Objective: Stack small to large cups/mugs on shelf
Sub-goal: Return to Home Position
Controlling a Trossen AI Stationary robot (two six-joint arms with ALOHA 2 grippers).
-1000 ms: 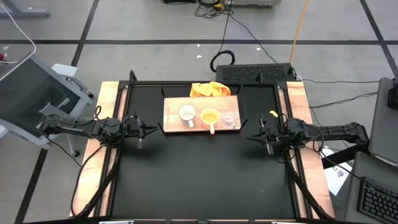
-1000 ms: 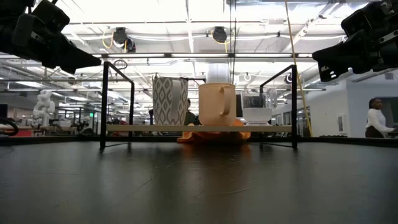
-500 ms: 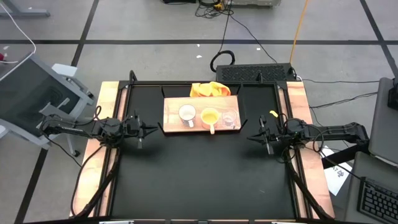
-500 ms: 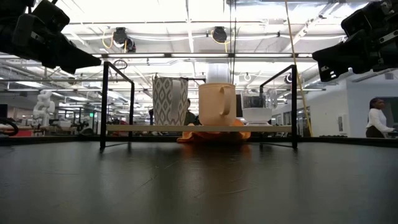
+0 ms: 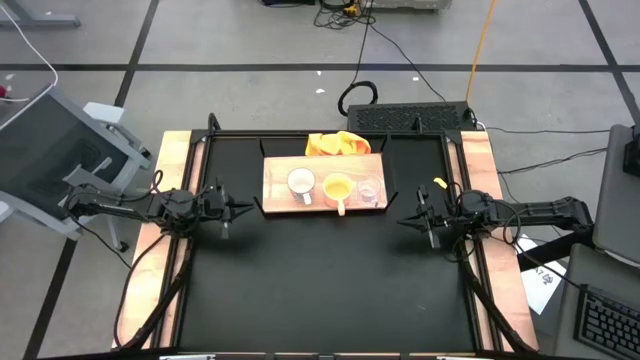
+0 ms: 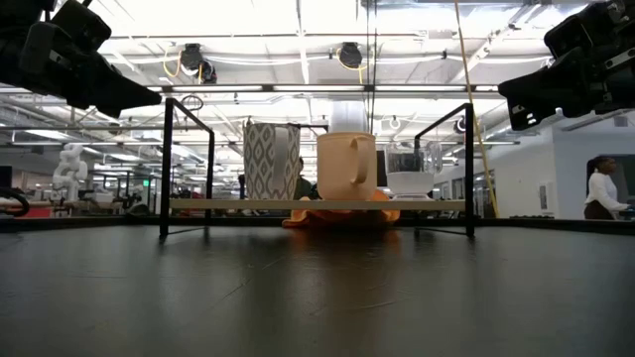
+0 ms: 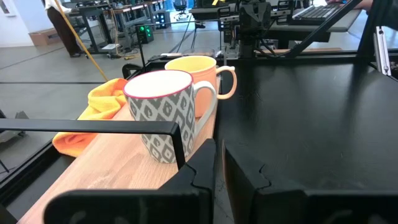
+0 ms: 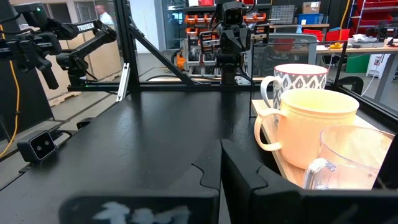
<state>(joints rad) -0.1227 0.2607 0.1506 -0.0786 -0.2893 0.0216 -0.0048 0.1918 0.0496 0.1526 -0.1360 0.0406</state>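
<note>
Three vessels stand in a row on the light-wood shelf (image 5: 322,165), which rests on a black frame at the table's far middle. They are a white grey-patterned mug (image 5: 300,183) (image 7: 165,115), an orange-yellow mug (image 5: 337,187) (image 8: 311,127) and a clear glass cup (image 5: 369,190) (image 8: 348,158). My left gripper (image 5: 243,209) hovers shut above the table, left of the shelf and pointing toward it. My right gripper (image 5: 402,220) hovers shut to the shelf's right, pointing at it. In the low view the board (image 6: 317,205) sits raised, with the mugs upright on it.
An orange-yellow cloth (image 5: 337,143) lies bunched behind the shelf at the far edge. The shelf's black frame posts (image 6: 167,164) (image 6: 468,164) rise at both ends, and a frame bar (image 7: 93,127) crosses the left wrist view. Black tabletop (image 5: 320,280) stretches toward the near edge.
</note>
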